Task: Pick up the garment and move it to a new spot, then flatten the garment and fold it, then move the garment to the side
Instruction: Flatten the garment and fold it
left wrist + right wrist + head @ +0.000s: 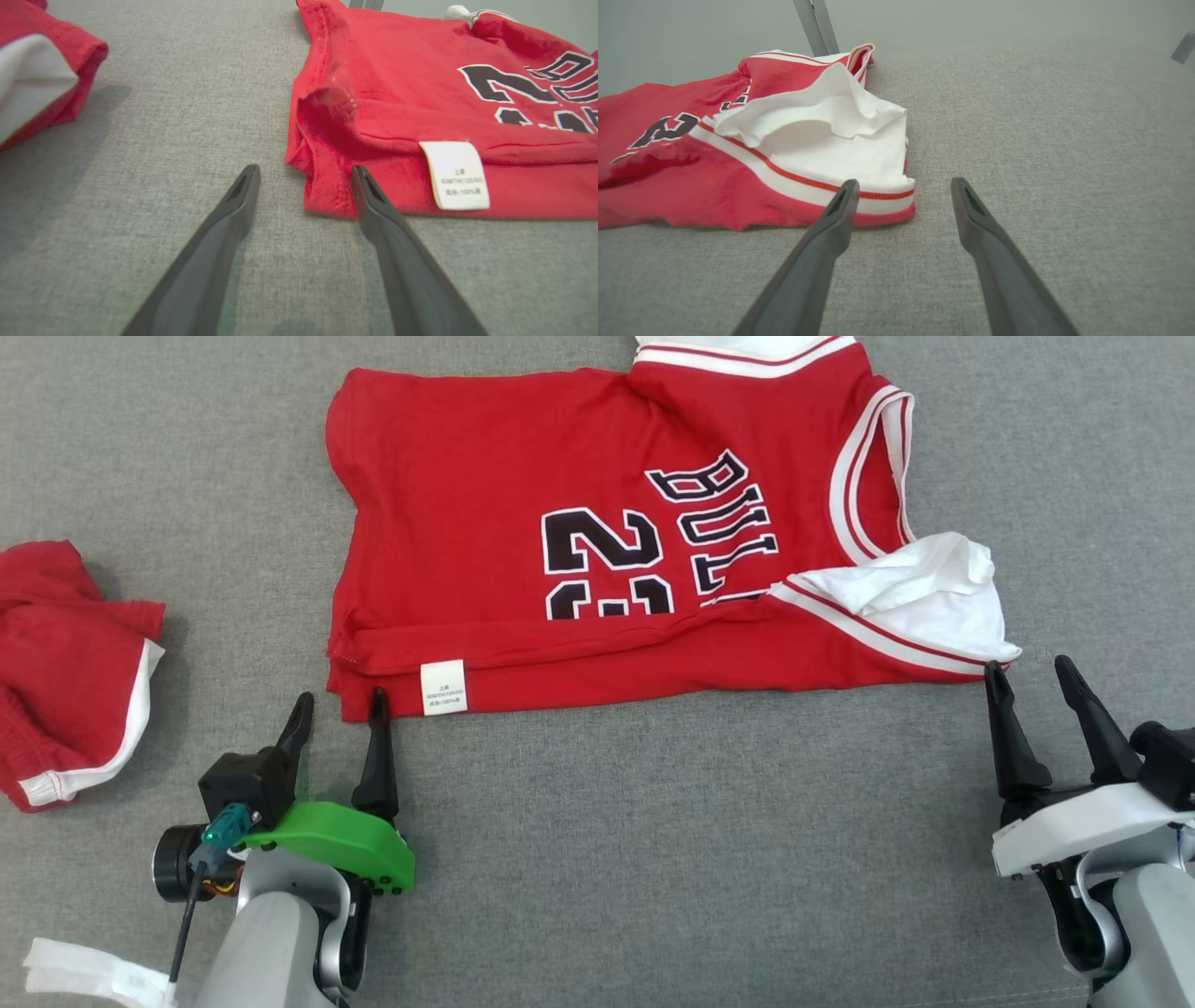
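Left tool (340, 695) first: its two dark fingers are spread wide with nothing between them, pointing straight at the near left corner of the jersey (485, 523). From the left wrist view, that tool (304, 169) straddles the corner, one finger over bare grey cloth, the other right at the red hem (327, 196). I can't quite say whether that tip touches the fabric or sits just short of it.

Over to the right tool (1029, 665): also released, fingers wide apart, gripping nothing. In the right wrist view the tool (904, 182) has one finger at the striped trim (878, 198) on the jersey's near right corner, and the other over open bench.

Between the two tools lies the jersey itself, spread sideways across the middle and far part of the bench (653, 849). Its near edge is doubled over in a long fold that cuts across the black number and lettering (653, 551). A white care label (443, 687) sits on that fold, just beside the left tool. At the right end the white lining (920, 593) is turned up and rumpled over the red-and-white trim.

Well apart to the left, a second red piece with white edging (65, 663) lies bunched on the grey cloth. A white scrap (84, 975) shows beside the left forearm.
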{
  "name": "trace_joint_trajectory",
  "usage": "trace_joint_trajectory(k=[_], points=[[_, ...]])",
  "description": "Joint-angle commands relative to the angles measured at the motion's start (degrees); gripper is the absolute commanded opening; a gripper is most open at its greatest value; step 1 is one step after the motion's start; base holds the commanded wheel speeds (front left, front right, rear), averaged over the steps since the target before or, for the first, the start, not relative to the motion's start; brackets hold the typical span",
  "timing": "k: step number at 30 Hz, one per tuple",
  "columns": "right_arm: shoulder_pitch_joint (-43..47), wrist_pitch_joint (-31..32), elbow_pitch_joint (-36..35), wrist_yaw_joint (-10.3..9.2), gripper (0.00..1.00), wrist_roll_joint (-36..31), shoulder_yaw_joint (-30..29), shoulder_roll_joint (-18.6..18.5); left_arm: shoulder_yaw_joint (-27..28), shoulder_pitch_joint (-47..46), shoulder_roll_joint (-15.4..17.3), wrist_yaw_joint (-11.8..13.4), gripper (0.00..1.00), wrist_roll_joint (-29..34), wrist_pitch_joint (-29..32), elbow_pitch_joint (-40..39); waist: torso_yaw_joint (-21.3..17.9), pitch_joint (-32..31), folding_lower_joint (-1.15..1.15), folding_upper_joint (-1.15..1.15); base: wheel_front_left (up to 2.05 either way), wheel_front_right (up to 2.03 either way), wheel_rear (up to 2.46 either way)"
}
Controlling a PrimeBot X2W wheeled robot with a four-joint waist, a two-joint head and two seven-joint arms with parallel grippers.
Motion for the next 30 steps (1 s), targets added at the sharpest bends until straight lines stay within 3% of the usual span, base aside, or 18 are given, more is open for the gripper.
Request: trace_joint_trajectory(k=[1, 6, 7, 8, 9, 10, 19, 30], points=[[-1.7, -0.2, 1.2, -0.10, 1.00, 0.7, 0.9, -0.4, 0.1, -1.5, 0.0, -0.6, 1.00, -1.0, 0.4, 0.9, 0.1, 1.2, 0.00, 0.00, 0.00, 0.00, 0.00], [-6.0, 0.4, 6.0, -0.11, 1.00, 3.8, 4.8, -1.7, -0.4, -4.0, -0.3, -2.2, 1.00, -2.3, 2.0, 4.5, 0.4, 2.6, 0.00, 0.00, 0.00, 0.00, 0.00], [-6.6, 0.8, 7.0, -0.11, 1.00, 4.5, 5.4, -1.9, -0.5, -4.2, -0.4, -2.5, 0.93, -2.8, 2.2, 4.9, 0.5, 2.7, 0.00, 0.00, 0.00, 0.00, 0.00], [-7.2, 1.4, 7.9, -0.11, 0.65, 5.3, 6.3, -2.0, -0.6, -4.3, -0.6, -2.9, 0.37, -3.6, 2.6, 5.5, 0.5, 2.8, 0.00, 0.00, 0.00, 0.00, 0.00], [-7.6, 1.8, 8.5, -0.11, 0.22, 6.0, 6.9, -2.1, -0.7, -4.4, -0.7, -3.3, 0.00, -4.0, 3.0, 5.8, 0.6, 2.9, 0.00, 0.00, 0.00, 0.00, 0.00], [-8.0, 2.1, 9.1, -0.11, 0.00, 6.8, 7.7, -2.3, -0.9, -4.4, -0.9, -3.6, 0.00, -4.5, 3.2, 6.1, 0.7, 2.9, 0.00, 0.00, 0.00, 0.00, 0.00], [-6.4, 0.3, 5.6, -0.11, 0.00, 10.5, 8.6, -4.2, -0.2, -2.1, -1.0, -4.2, 0.00, -7.3, 2.5, 0.4, 1.4, 1.5, 0.00, 0.00, 0.00, 0.00, 0.00], [5.3, 1.6, -5.1, -0.11, 0.00, 9.1, 3.5, -3.5, 0.2, 6.5, 2.4, -0.1, 0.00, -8.0, 11.8, -14.4, 0.9, -2.2, 0.00, 0.00, 0.00, 0.00, 0.00]])
